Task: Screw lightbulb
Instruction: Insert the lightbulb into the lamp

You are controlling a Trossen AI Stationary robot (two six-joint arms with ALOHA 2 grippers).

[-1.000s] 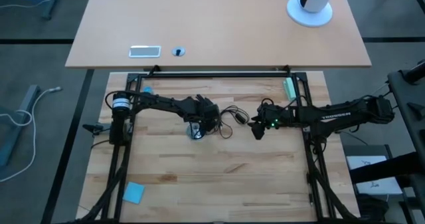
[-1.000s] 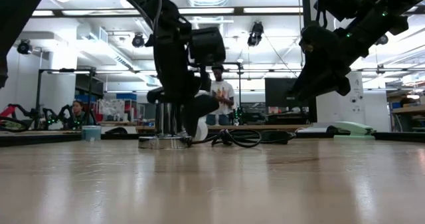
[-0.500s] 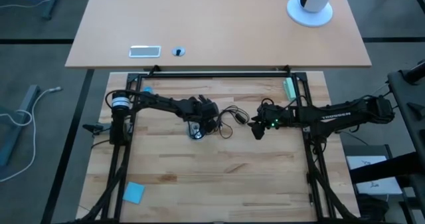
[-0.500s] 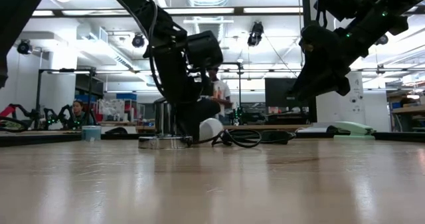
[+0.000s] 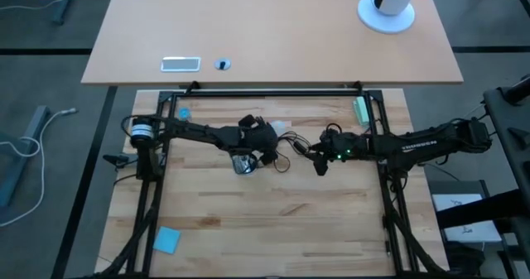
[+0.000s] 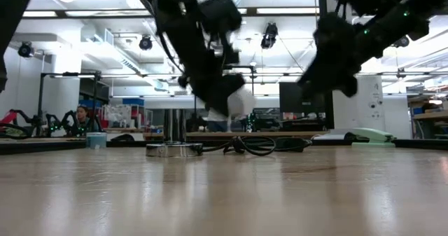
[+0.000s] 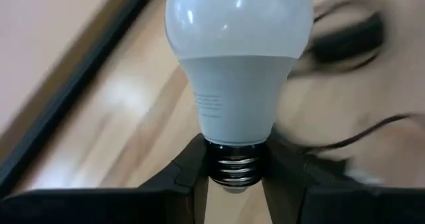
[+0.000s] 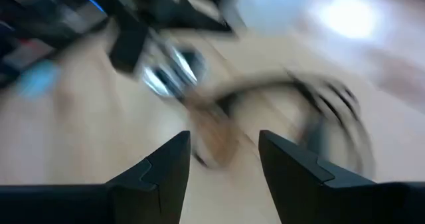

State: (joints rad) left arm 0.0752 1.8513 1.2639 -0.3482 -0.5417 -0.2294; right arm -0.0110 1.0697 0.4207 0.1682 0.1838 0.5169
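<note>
— Where's the lightbulb [image 7: 239, 58]?
— Mid-frame, clenched at its screw base by the left claw [image 7: 236, 177], lifted off the surface [image 6: 224, 194].
— Screwed in?
— Not yet; the socket [image 6: 173, 149] sits empty. The right claw [image 8: 222, 167] waits, spread.

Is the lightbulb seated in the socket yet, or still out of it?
Out. The left gripper holds the lightbulb by its screw base, lifted clear of the socket on the table.

Looks like a robotics lab: open hall with ceiling strip lights [image 6: 280, 10] and exposed ducts, benches along the back, a seated person [image 6: 82, 119] beside more dark robot arms [image 6: 28, 120], a monitor [image 6: 292, 97], a black frame [image 5: 273, 91] around the wooden worktable [image 5: 273, 221].
</note>
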